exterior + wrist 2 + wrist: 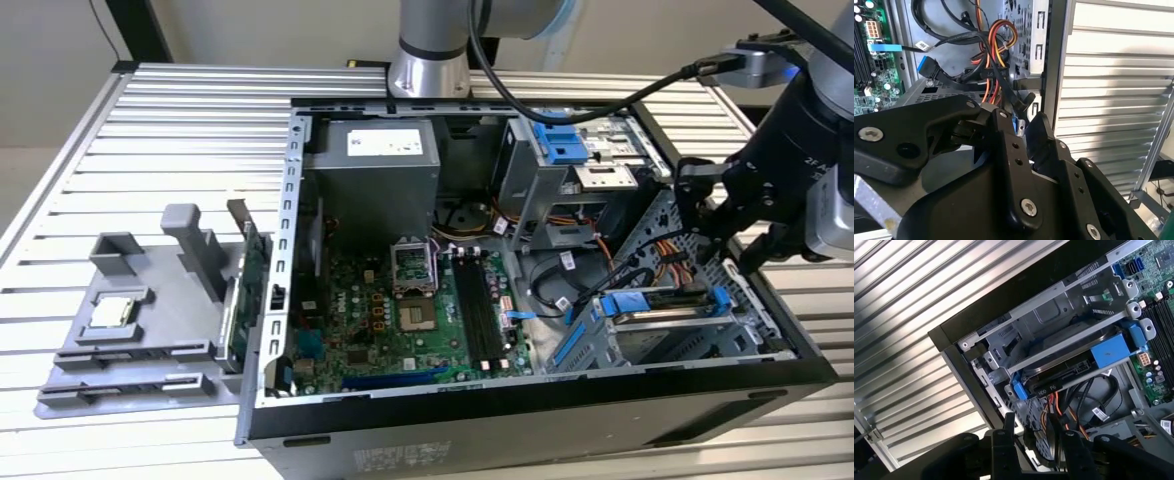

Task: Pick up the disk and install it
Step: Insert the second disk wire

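- While the gripper (pixel 714 205) hangs at the right of the exterior frame, just above the open case (pixel 534 400), the disk (pixel 661 303) already lies in the lower-right bay of that case, its blue bracket showing at both ends.
- In the first wrist view the disk (pixel 1069 367) sits at mid-frame inside the grey cage (pixel 1054 325), under a metal crossbar, with blue tabs at either end; it looks seated level, which suggests it has been slid home rather than left resting on top.
- The gripper (pixel 1031 432) shows at the bottom of that view with two dark fingers (pixel 1009 425) standing apart and nothing between them, so I judge it released and empty.
- In the second wrist view the gripper (pixel 1024 130) fills the lower frame, its tips apart, pointing toward the orange, yellow and black cables (pixel 996 55) at upper centre.
- Those cables run just beside the disk's connector end, which probably explains why the tool stays to the case's edge: it keeps clear of the wiring.
- At the left of the exterior frame a grey tray (pixel 127 340) holds a small square chip (pixel 111 312), well apart from the work.
- The motherboard (pixel 400 320) lies at centre, untouched.
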Controlling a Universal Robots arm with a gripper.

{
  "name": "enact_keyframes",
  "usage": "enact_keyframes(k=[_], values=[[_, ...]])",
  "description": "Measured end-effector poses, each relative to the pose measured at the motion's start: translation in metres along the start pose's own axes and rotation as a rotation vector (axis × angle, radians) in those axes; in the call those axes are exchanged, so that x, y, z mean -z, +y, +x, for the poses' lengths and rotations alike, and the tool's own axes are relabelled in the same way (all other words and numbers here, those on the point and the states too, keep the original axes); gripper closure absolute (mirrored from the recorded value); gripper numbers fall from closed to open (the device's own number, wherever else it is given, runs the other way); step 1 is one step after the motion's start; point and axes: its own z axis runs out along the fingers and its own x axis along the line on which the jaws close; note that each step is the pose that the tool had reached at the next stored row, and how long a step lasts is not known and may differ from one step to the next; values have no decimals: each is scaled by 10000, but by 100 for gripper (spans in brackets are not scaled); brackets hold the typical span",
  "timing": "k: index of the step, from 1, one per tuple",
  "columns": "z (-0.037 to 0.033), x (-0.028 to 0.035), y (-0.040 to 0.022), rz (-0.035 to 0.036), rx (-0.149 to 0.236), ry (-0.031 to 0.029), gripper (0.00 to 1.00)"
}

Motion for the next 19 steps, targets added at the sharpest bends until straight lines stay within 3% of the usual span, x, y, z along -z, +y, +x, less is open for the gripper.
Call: enact_keyframes(k=[4,9,11,17,19], values=[[-3,5,1,5,1,7,0],[-8,6,2,111,22,159,0],[-37,13,17,129,56,160,0],[-48,20,17,271,157,324,0],[-52,20,20,276,163,323,0]])
